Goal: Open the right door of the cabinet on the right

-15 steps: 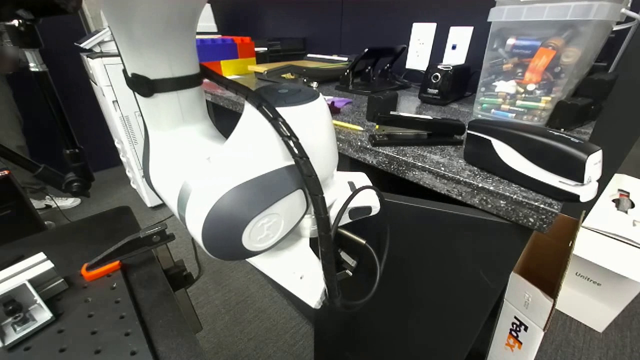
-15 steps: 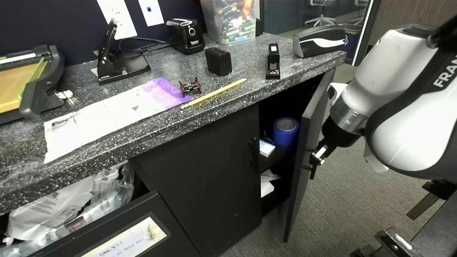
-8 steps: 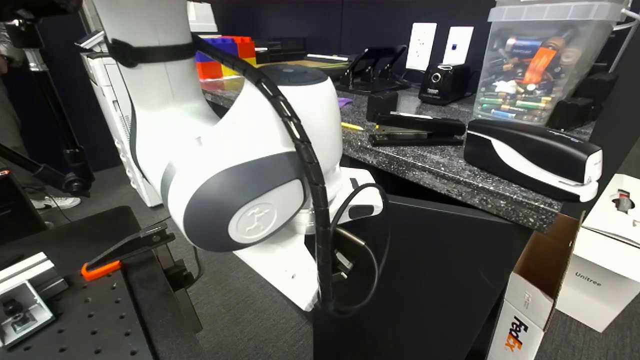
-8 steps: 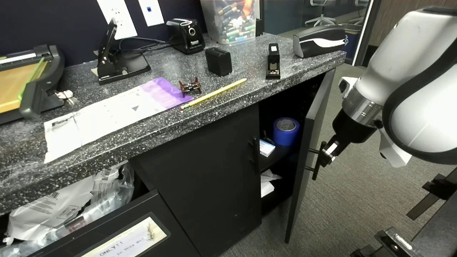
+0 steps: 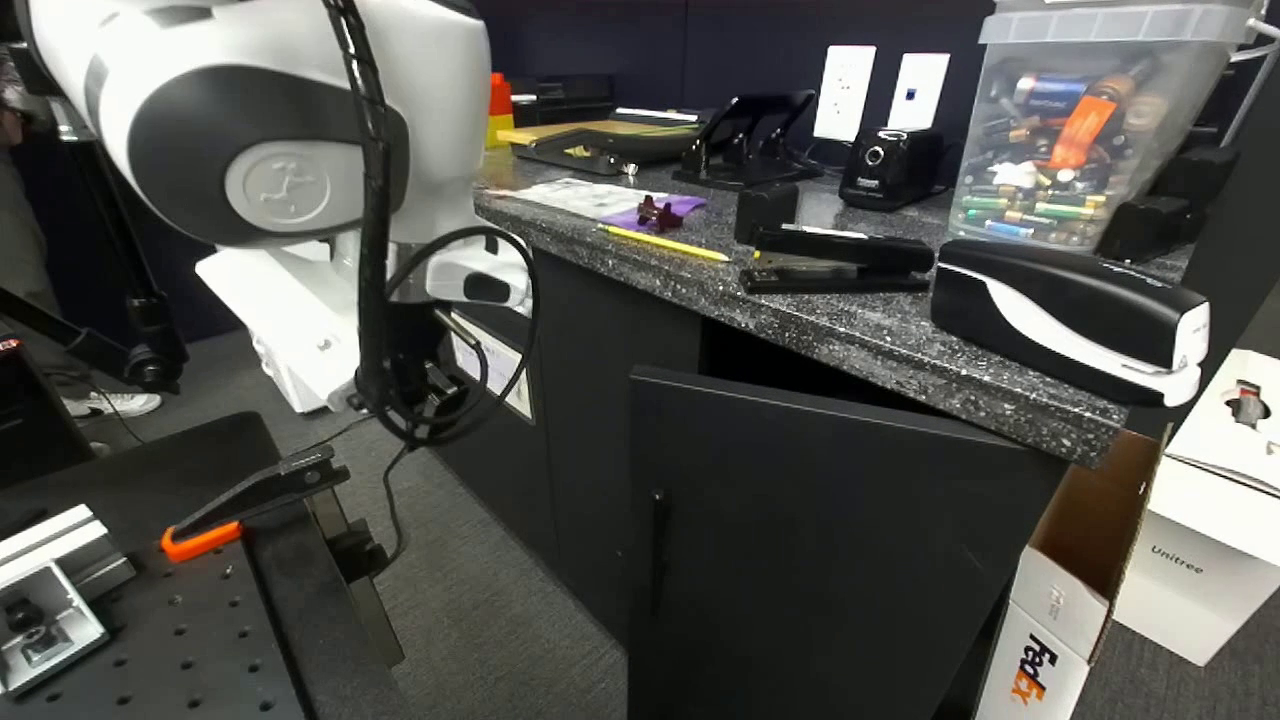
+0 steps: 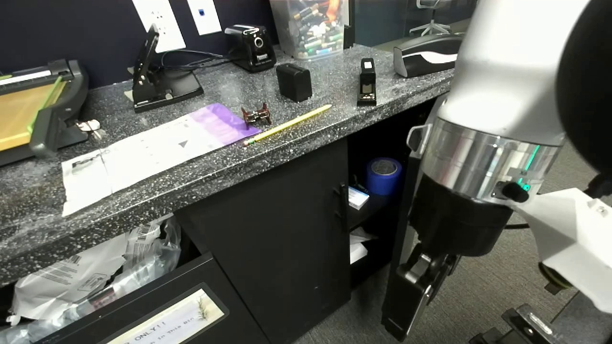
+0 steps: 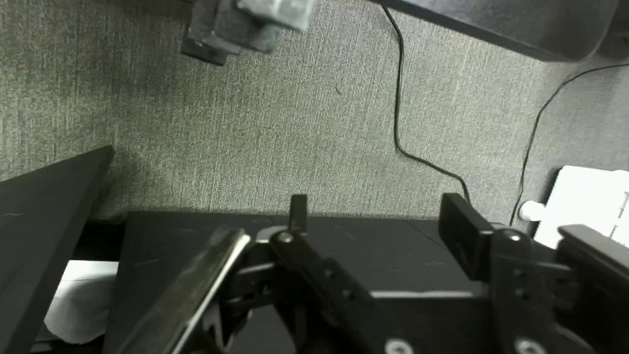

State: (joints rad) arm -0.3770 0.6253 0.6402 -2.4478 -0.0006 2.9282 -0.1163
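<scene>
The right door (image 5: 840,570), a flat matte-black panel, stands swung out from the cabinet, with its slim bar handle (image 5: 658,550) on the side away from the hinge. Beneath the speckled stone top (image 5: 830,320), the cabinet's other black door (image 6: 267,253) is flush with the front. In the wrist view my gripper (image 7: 377,216) is open, its fingers wide apart with nothing between them and pointing down at floor and black surfaces. Part of the right door (image 7: 39,206) shows there at the left. An exterior view has the gripper off the handle; elsewhere the arm covers much of the door.
A blue tape roll (image 6: 383,176) sits on a shelf inside the cabinet. A pulled-out black bin holds plastic bags (image 6: 110,277). Near the hinge side stands a FedEx box (image 5: 1035,640). A perforated black table (image 5: 180,600) faces the cabinet. Cables (image 7: 399,98) cross the floor.
My gripper, earlier at the handle, has come off it and opened. The arm has swung away from the right door, leaving the handle exposed; the door still stands swung out.
</scene>
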